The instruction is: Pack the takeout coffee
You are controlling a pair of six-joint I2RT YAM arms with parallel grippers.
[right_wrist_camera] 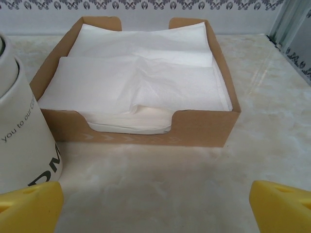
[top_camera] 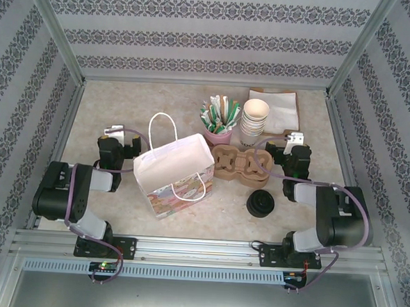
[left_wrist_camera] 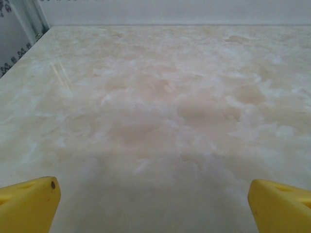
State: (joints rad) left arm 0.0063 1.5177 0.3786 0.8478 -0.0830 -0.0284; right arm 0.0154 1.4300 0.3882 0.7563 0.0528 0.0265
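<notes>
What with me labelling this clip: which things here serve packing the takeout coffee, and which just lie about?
Likely for the job: paper bag, cup carrier, stack of cups, black lids.
Likely just lying about: napkin box, pink cup of sachets.

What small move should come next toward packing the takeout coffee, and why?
Probably swing the open right claw a little leftward, toward the stack of lidless cream paper cups. It now faces the brown cardboard tray of white napkins, with the cups at the left edge of its view, and no cup yet wears one of the round black plastic lids.
</notes>
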